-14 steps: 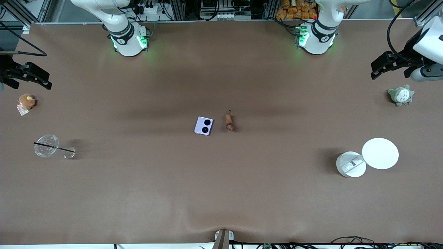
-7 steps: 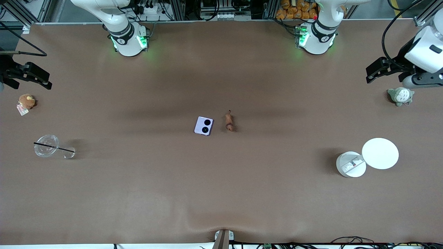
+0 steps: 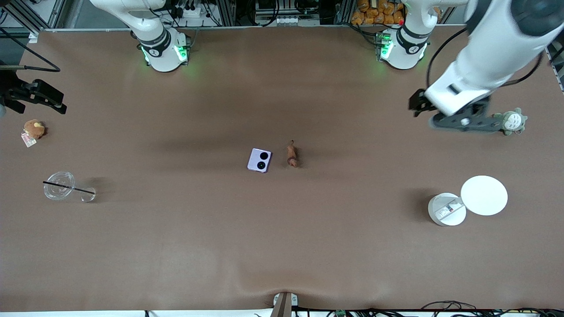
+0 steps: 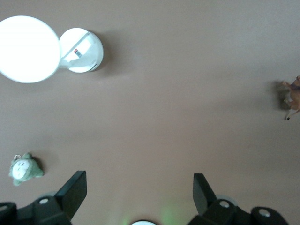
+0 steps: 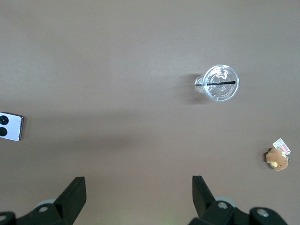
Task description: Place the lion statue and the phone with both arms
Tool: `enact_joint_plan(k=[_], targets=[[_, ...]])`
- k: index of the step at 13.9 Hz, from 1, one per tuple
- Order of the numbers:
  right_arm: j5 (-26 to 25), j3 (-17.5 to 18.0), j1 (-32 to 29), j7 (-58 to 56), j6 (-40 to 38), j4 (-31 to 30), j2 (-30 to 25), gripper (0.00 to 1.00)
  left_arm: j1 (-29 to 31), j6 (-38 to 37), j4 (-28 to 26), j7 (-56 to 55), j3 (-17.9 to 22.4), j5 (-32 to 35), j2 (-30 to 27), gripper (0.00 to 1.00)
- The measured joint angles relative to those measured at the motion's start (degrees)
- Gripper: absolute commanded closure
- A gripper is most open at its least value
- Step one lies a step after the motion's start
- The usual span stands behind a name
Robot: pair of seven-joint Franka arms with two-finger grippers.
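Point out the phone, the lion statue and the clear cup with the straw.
phone (image 3: 259,160): front view, middle of its lavender cover, beside the two lenses.
lion statue (image 3: 291,154): front view, middle of its brown body.
clear cup (image 3: 58,185): front view, its lid, under the black straw.

Matt brown cloth table (image 3: 176,246); clear plastic cup (image 3: 58,186); glossy phone (image 3: 259,160).

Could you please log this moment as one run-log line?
left gripper: open, over table near grey-green plush | right gripper: open, waiting at table end | phone, lion statue: mid-table, side by side, untouched
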Motion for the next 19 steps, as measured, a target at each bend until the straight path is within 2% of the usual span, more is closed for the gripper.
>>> enact_joint_plan(k=[4,11,15,19], targets=[[0.0,0.0,0.0,0.0,-0.01,-0.03,0.0,0.0,-4.77,5.98,0.2,-9.95,-1.07,0.19,6.05,0.0],[0.0,0.0,0.0,0.0,-0.02,-0.08,0.0,0.0,-13.31,22.12,0.77,-25.48,-1.18,0.27,19.53,0.0],[0.0,0.0,0.01,0.0,-0.04,-0.47,0.03,0.0,-18.04,25.95,3.4,-32.31,-1.22,0.27,25.32,0.0],[0.0,-0.05,0.01,0.0,-0.08,-0.61,0.74,0.0,-24.31,33.06,4.56,-38.03,-0.19,1.5,31.2,0.0]])
